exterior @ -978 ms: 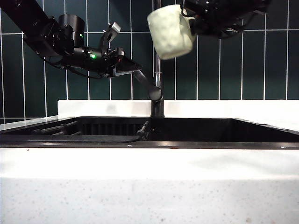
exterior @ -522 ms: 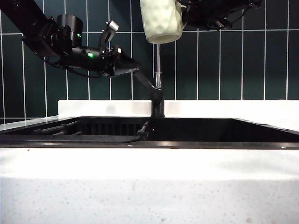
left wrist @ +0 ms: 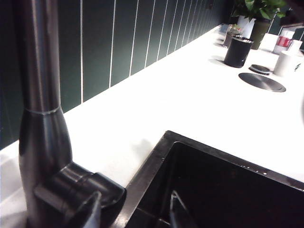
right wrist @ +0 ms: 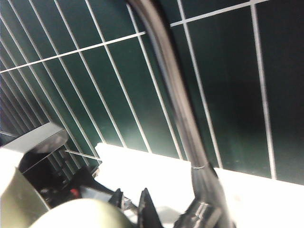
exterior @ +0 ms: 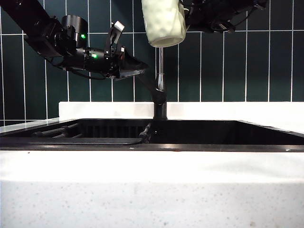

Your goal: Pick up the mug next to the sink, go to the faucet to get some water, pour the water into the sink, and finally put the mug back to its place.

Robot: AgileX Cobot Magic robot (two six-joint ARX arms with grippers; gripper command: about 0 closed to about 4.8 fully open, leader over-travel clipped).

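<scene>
The mug (exterior: 164,23) is up high at the top of the exterior view, upright, its base directly above the faucet (exterior: 160,90) pipe. The right gripper (exterior: 189,14) reaches in from the upper right and is pinching the mug at its side, jaws nearly together; in the right wrist view the mug's pale rim (right wrist: 80,213) sits close beneath the camera, the faucet (right wrist: 183,114) rising past it against green tile. Below lies the sink (exterior: 199,132), dark, set in the white bench (exterior: 152,190). The left gripper (exterior: 124,66) hovers left of the faucet, jaws part open, holding nothing; its wrist view shows the faucet base (left wrist: 47,156) and sink corner (left wrist: 156,161).
</scene>
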